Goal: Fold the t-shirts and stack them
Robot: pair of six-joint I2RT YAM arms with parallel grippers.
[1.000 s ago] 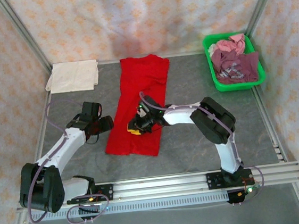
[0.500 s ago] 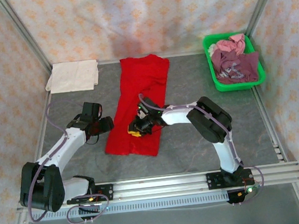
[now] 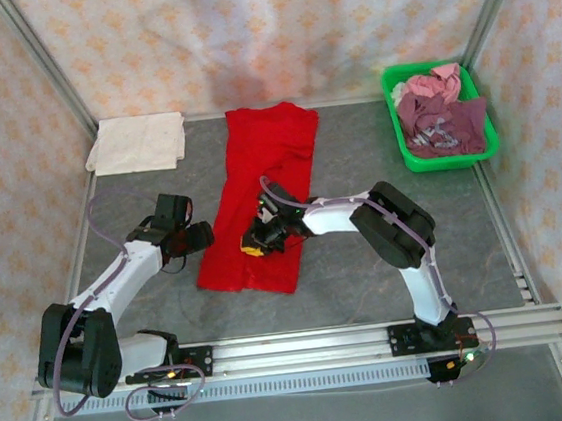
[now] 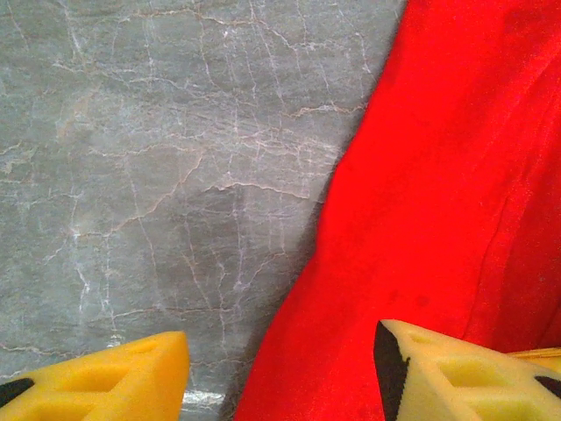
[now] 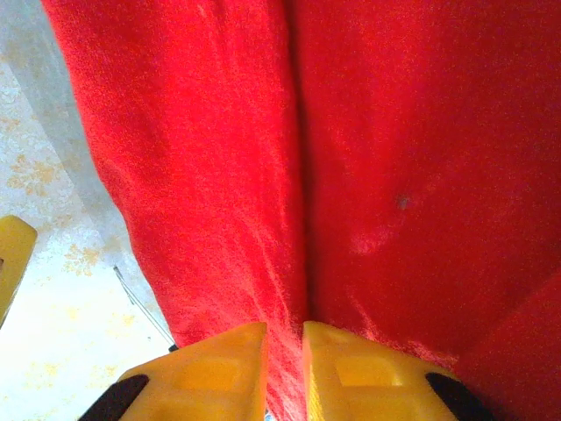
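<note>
Right pincer (image 5: 285,338) is closing on a ridge of the red t-shirt (image 3: 264,187) lying long down the middle of the worktop (image 3: 375,150), left pincer (image 3: 199,236) gaping at its edge; light, floppy cloth, probably best taken by the hem corners.

red t-shirt (image 3: 264,187): plain bright red | cream t-shirt (image 3: 138,143): cream-white | maroon t-shirt (image 3: 443,128): dull maroon, pale print | pink t-shirt (image 3: 445,80): pink | basket (image 3: 447,162): green | tabletop (image 3: 355,152): grey, thin pale cracks | wall (image 3: 272,30): pale, orange flowers | left claw (image 4: 280,373): yellow | right claw (image 5: 285,360): yellow
</note>
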